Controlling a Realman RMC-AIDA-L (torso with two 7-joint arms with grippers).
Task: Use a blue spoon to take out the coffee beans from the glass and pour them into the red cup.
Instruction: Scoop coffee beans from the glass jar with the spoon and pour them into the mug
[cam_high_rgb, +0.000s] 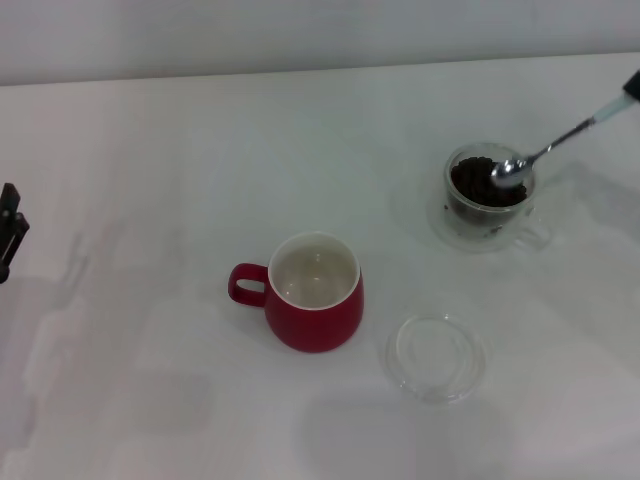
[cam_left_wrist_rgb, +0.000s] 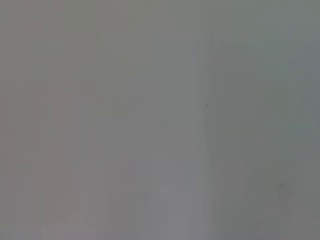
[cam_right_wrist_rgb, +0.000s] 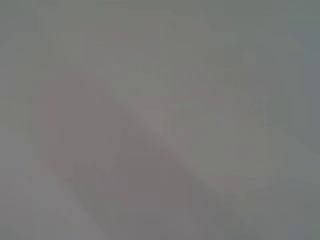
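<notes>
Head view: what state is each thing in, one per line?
blue spoon: tilted, bowl dipped in the glass, handle running off toward the right edge.
glass: upright, holding coffee beans.
coffee beans: heaped in the glass.
red cup: upright, empty white inside, handle toward the robot's left.
clear saucer: flat, empty.
left gripper: at the left edge, idle.

1. The spoon (cam_high_rgb: 545, 152) slants down from the right edge, its shiny metal bowl inside the glass on the beans; its handle end runs out of view.
2. The beans (cam_high_rgb: 480, 185), dark brown, fill the glass's inside.
3. The glass (cam_high_rgb: 488, 197), clear, stands upright at the right rear.
4. The cup (cam_high_rgb: 314, 292), glossy red with white inside, stands upright near the middle, handle pointing left, well apart from the glass.
</notes>
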